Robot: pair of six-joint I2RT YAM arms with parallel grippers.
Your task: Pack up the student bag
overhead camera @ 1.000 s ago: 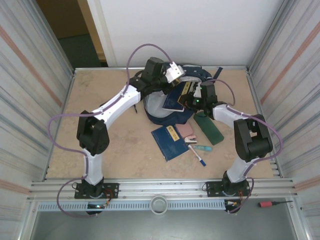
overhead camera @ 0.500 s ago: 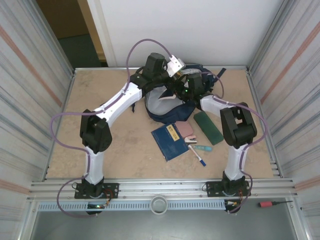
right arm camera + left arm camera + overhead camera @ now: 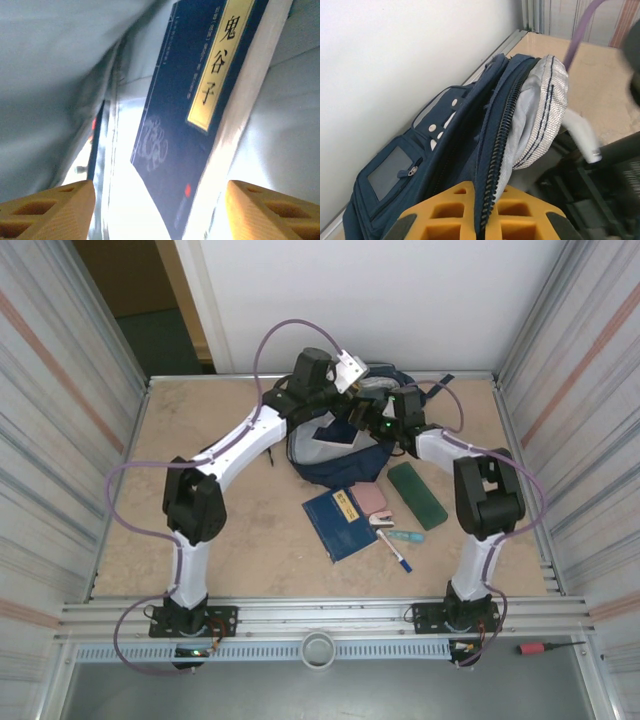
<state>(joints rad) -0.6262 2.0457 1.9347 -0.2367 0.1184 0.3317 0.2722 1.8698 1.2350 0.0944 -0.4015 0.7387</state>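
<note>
The student bag [image 3: 345, 472], a navy backpack, lies open at the back of the table with its pale lining showing. My left gripper [image 3: 358, 390] is shut on the bag's zipper edge [image 3: 496, 165] and holds the opening up; its orange fingers [image 3: 445, 215] pinch the fabric from both sides. My right gripper [image 3: 368, 422] reaches into the opening with its jaws wide apart [image 3: 160, 212]. A navy book with a yellow label [image 3: 200, 100] rests free against the lining, between and beyond the fingers. From above the book [image 3: 335, 434] shows inside the bag.
In front of the bag lie another navy book [image 3: 340, 522], a pink item [image 3: 375, 500], a green case [image 3: 417, 495], a teal item [image 3: 405, 537] and a pen [image 3: 393, 548]. Striped curtains close both sides. A red screwdriver [image 3: 540, 648] lies outside the rail.
My right gripper carried the navy book up into the bag's opening, then opened and let it go inside. The left gripper kept its hold on the zipper edge.
</note>
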